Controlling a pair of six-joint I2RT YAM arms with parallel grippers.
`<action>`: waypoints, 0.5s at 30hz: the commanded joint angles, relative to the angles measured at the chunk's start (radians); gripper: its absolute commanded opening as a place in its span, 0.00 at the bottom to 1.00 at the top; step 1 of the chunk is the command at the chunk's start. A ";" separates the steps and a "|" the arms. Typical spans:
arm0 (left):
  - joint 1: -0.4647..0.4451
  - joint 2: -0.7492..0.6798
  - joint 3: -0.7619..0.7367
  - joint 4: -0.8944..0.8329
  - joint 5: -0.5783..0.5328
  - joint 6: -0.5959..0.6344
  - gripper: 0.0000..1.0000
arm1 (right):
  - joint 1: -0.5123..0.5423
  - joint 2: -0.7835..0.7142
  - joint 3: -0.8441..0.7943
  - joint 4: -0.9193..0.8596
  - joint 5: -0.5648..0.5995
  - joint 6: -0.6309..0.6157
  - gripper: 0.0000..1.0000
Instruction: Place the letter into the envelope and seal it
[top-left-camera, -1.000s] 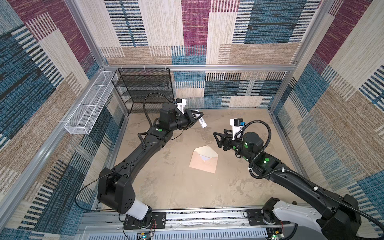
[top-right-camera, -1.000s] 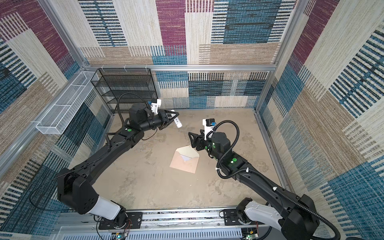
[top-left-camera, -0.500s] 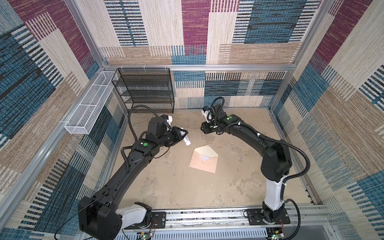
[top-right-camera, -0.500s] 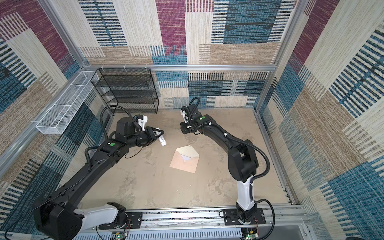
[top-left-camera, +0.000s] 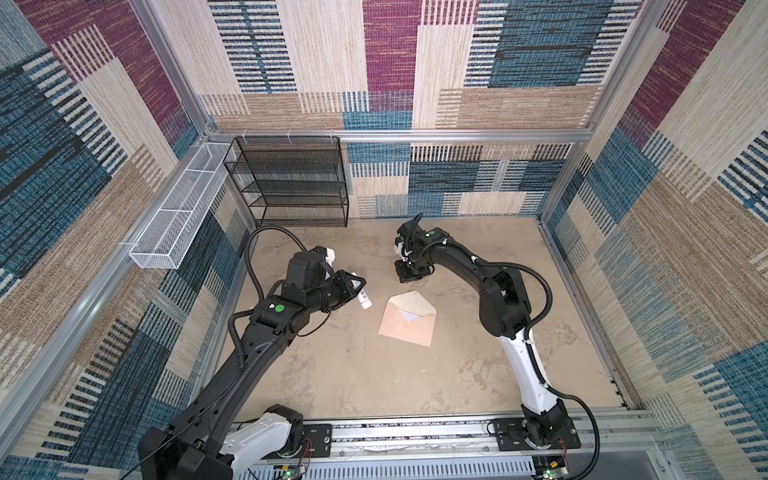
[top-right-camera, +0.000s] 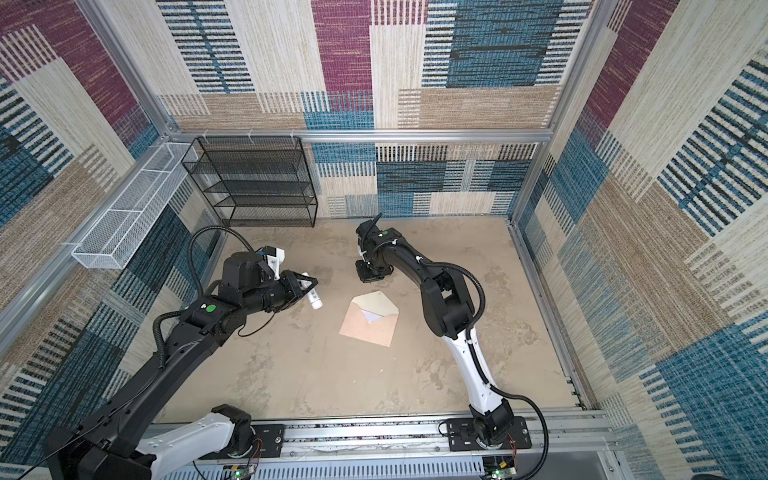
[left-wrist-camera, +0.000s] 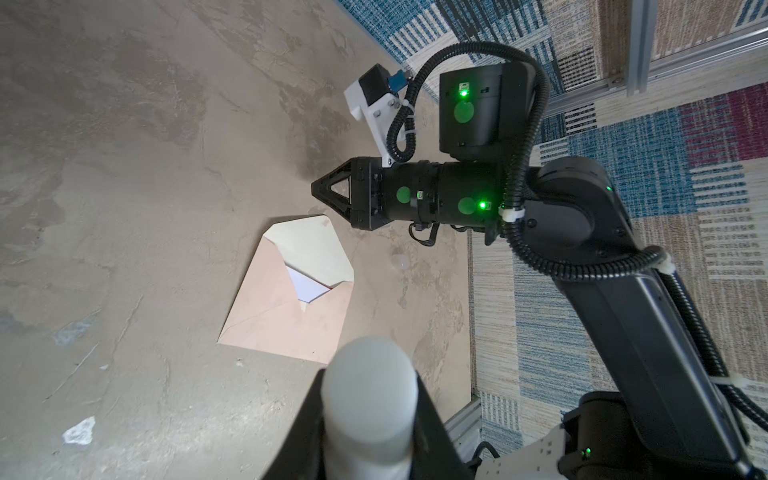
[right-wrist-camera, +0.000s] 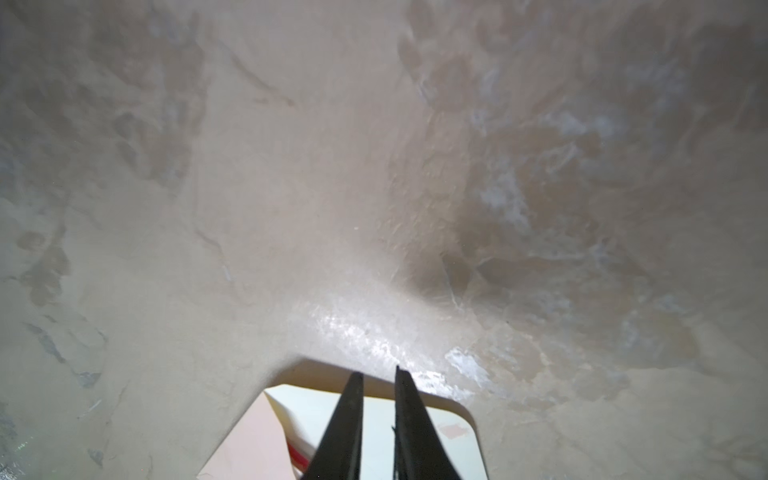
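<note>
The envelope (top-left-camera: 409, 318) lies flat mid-table, flap open, the letter (left-wrist-camera: 306, 286) tucked inside with a corner showing. The left gripper (top-left-camera: 358, 291) grasps a white tube (top-left-camera: 364, 299), probably glue. The right gripper (right-wrist-camera: 378, 374) hovers over the flap (right-wrist-camera: 374, 415), its jaws nearly closed and empty. Apply the tube along the flap edge first; fold afterwards.

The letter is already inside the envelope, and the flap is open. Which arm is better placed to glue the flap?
Left, probably. The left pincer already holds the white glue stick beside the envelope. The right pincer holds nothing, near the flap tip.
</note>
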 joint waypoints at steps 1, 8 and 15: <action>0.002 -0.002 -0.002 -0.005 -0.011 0.028 0.00 | 0.000 0.013 -0.005 -0.048 0.023 0.022 0.19; 0.001 0.025 0.019 -0.005 0.000 0.045 0.00 | 0.000 -0.031 -0.147 -0.036 0.081 0.032 0.17; 0.003 0.059 0.043 -0.005 0.016 0.060 0.00 | 0.000 -0.124 -0.359 0.021 0.119 0.065 0.18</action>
